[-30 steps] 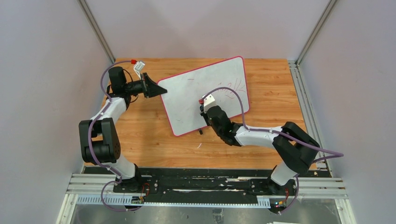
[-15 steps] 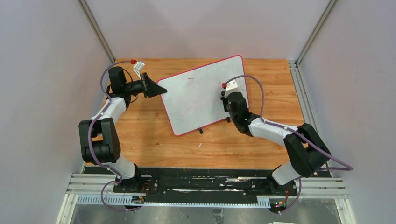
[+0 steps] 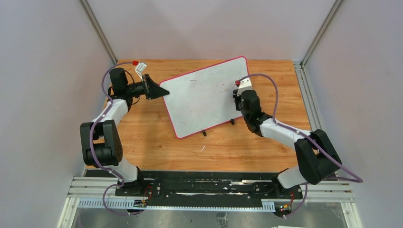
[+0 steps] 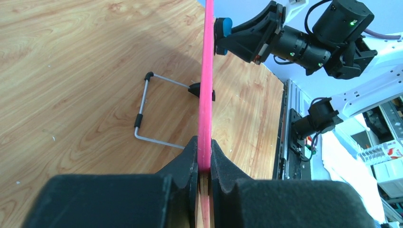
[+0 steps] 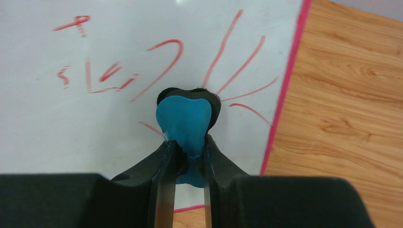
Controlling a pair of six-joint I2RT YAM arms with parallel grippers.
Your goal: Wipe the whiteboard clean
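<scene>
The whiteboard (image 3: 202,97) edge is pinched by the left gripper (image 3: 164,91). A blue eraser (image 5: 184,118) is clamped in the right gripper (image 5: 186,148) and pressed against red scribbles (image 5: 164,57).

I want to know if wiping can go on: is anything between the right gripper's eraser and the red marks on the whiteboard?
Nothing visible does. The right gripper holds the blue eraser right against the whiteboard, with the red marks bare around it.
</scene>
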